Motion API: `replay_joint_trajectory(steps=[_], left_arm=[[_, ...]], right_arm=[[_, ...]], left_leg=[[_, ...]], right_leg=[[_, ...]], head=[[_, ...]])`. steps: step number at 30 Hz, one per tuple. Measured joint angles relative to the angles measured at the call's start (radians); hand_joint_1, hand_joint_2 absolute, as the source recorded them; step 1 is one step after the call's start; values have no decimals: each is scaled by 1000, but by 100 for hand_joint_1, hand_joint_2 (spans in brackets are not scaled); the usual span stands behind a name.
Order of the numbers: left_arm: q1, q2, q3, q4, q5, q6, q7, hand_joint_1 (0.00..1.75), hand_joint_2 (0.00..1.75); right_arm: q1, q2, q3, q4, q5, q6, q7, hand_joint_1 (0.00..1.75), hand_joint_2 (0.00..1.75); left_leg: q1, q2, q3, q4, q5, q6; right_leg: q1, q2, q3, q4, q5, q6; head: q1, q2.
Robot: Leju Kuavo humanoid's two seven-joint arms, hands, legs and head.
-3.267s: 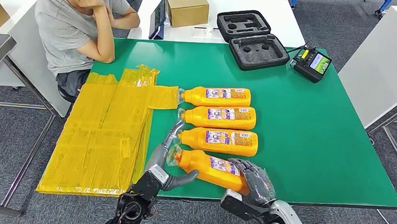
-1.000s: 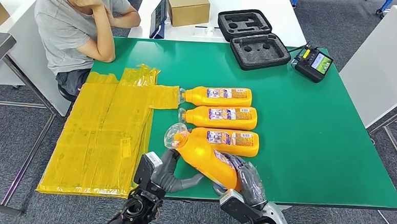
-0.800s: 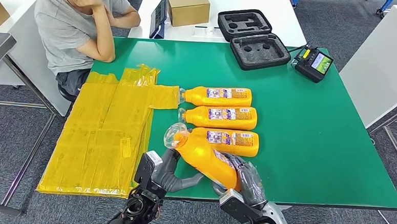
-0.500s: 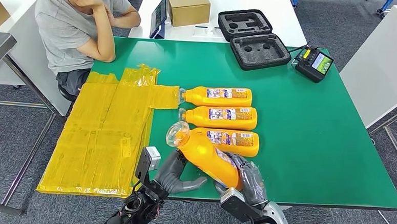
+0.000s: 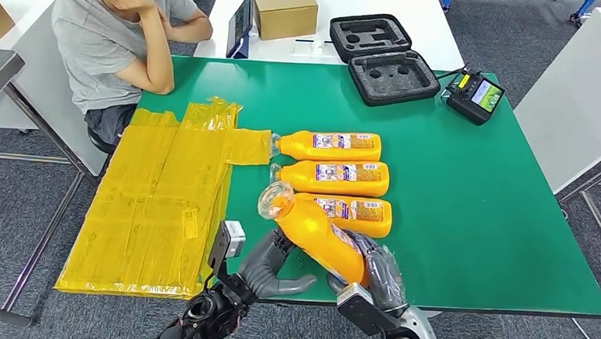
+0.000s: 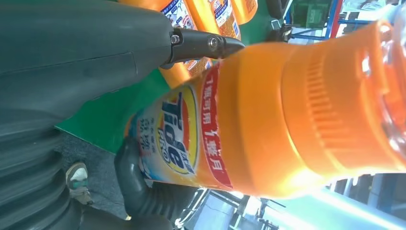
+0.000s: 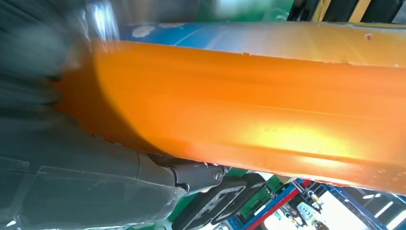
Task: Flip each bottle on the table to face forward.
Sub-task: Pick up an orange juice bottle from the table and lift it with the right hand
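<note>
Three detergent bottles (image 5: 328, 146) lying in a row mid tabletop (image 5: 473, 217); fourth bottle (image 5: 317, 232) raised at near edge. Taped panel (image 5: 156, 201) left. Foam case (image 5: 381, 61), controller (image 5: 472, 95) far right.

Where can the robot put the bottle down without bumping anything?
The widest bare green lies right of the three lying bottles, out to the table edge, below the black case and remote. There is also the near strip under the lifted bottle. Left is crowded: yellow taped panel reaches the caps.
</note>
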Motion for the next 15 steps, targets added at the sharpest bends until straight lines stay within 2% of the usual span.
replay_joint_trajectory(steps=[9, 15], left_arm=[[0, 0, -2, 0, 6, 2, 0, 0, 175], [-3, -3, 1, 1, 12, 20, -17, 0, 175]], right_arm=[[-2, 29, 10, 24, 13, 0, -5, 171, 175], [-20, 48, 60, 72, -10, 14, -29, 171, 175]], left_leg=[[0, 0, 0, 0, 0, 0], [0, 0, 0, 0, 0, 0]], right_leg=[[0, 0, 0, 0, 0, 0], [0, 0, 0, 0, 0, 0]], head=[[0, 0], [0, 0]])
